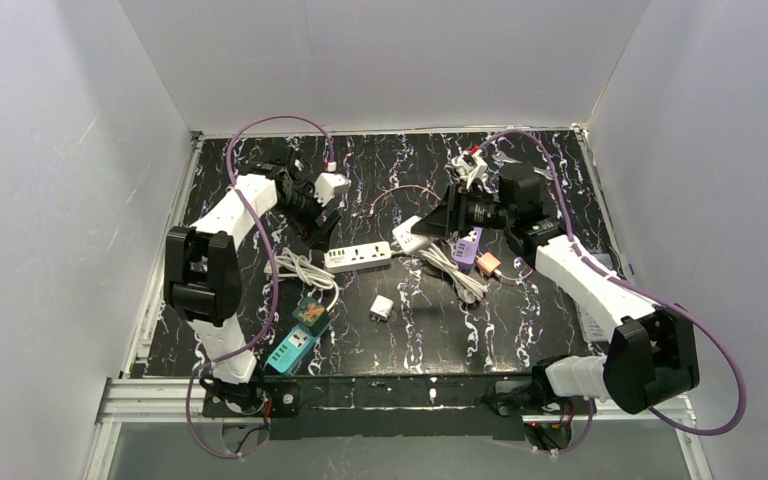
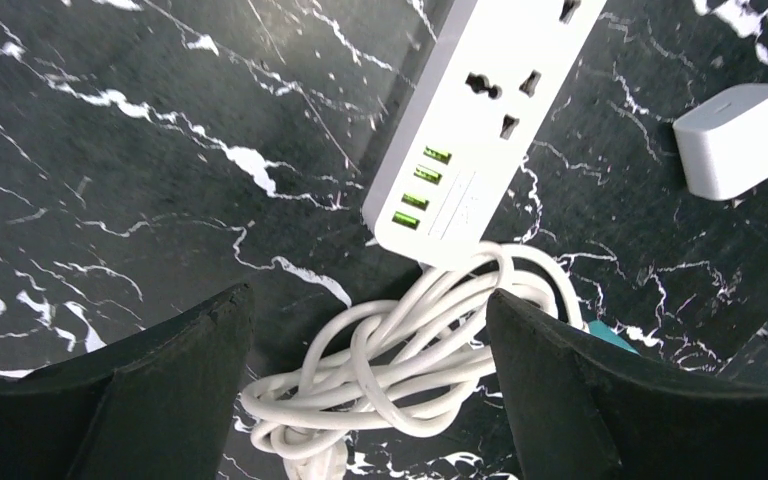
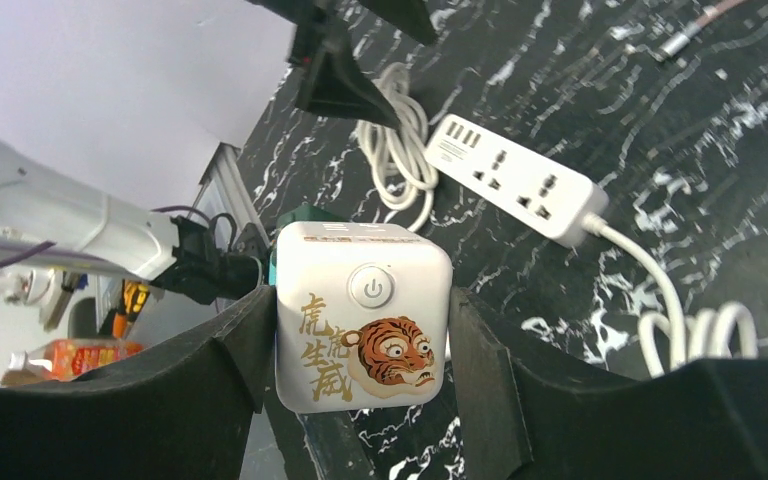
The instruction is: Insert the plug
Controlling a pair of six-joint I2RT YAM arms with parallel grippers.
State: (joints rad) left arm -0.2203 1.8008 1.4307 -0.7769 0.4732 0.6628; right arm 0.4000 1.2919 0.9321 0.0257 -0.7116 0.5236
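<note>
Two right fingers [image 3: 210, 390] pinched the tiger cube plug [image 3: 363, 315] just off the cord end of the power strip [image 3: 515, 185], left fingers [image 2: 160, 390] spread over its USB end; best was to pin the strip, then square the plug over a socket [image 2: 505, 92].

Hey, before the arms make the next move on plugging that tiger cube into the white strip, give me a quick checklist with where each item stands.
1. Tiger cube held by the right gripper: ok, clamped on both sides.
2. Power strip sockets free: ok, nothing is plugged into those in view.
3. Cube lined up over a socket: not ok, the strip lies apart from it.
4. Cube's prongs facing the strip: cannot tell, they are hidden.
5. Left gripper steadying the strip: not ok, it is open above the coiled cord and holds nothing.
</note>
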